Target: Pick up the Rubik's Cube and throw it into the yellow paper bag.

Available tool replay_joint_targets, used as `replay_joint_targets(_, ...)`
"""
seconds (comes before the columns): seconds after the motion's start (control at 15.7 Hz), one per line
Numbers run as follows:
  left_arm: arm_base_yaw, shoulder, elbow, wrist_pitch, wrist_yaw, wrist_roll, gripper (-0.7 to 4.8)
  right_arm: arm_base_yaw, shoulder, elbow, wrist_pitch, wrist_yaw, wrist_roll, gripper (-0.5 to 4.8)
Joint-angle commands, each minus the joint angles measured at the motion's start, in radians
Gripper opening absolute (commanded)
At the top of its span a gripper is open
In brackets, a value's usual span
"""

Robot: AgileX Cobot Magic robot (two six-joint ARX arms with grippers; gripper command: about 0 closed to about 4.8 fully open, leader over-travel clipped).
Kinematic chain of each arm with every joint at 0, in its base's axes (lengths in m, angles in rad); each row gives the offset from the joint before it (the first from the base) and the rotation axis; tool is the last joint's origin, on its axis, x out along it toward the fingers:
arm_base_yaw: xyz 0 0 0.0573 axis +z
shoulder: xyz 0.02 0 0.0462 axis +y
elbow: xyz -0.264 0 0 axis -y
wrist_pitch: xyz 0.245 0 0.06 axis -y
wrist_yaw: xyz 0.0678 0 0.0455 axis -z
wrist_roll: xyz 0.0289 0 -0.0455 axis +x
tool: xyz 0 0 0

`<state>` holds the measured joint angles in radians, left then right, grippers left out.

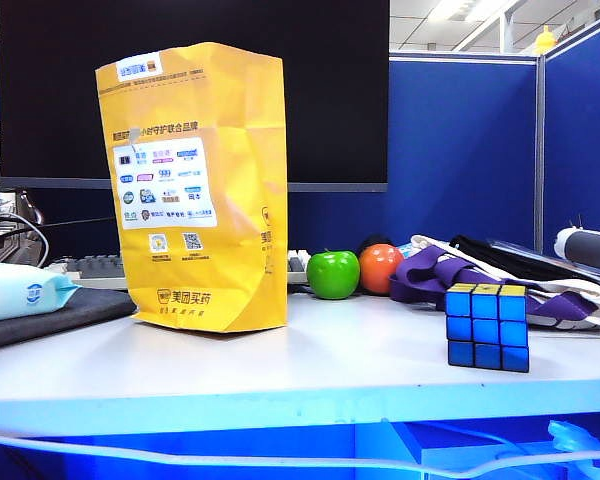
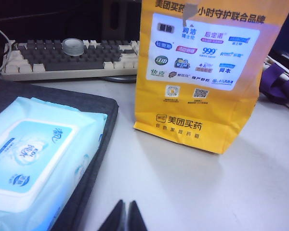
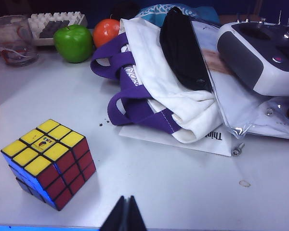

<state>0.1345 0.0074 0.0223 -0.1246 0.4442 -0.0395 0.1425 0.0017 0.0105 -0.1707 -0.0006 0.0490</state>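
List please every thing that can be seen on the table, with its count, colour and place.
Rubik's Cube: one, yellow top, blue front, front right.
yellow paper bag: one, upright, left of centre.
green apple: one, behind, centre.
orange fruit: one, touching the apple's right side.
tote bag: one, white with purple handles, back right.
wet wipes pack: one, light blue, on a dark pad, far left.
keyboard: one, beige and grey, behind.
left gripper: shut, raised, in front of the table.
right gripper: shut, raised, in front of the table.
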Motion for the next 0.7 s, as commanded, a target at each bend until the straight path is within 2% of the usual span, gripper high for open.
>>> replay_joint_targets(0.06, 0.0, -0.001, 0.002, 0.009, 0.002, -0.003, 0.26, 0.0, 0.0, -0.009, 0.018, -0.001, 0.004, -0.05)
replay_joint_targets(0.32, 0.0, -0.001, 0.003, 0.036, 0.003, -0.056, 0.26, 0.0, 0.0, -0.009, 0.018, -0.002, 0.004, -0.05)
replay_joint_targets(0.38, 0.0, -0.001, 0.003, 0.121, 0.005, -0.097, 0.26, 0.0, 0.0, -0.009, 0.019, -0.002, 0.004, -0.05)
replay_joint_targets(0.45, 0.0, -0.001, 0.009, 0.129, 0.028, -0.118, 0.25, 0.0, 0.0, -0.009, 0.026, -0.002, 0.005, -0.05)
replay_joint_targets(0.58, 0.0, -0.001, 0.046, 0.177, 0.138, -0.18, 0.15, 0.001, 0.0, -0.009, 0.077, -0.003, 0.111, -0.05)
replay_joint_targets(0.7, 0.0, 0.0, 0.117, 0.228, 0.147, -0.247, -0.06, 0.001, 0.0, -0.009, 0.148, -0.006, 0.164, -0.05)
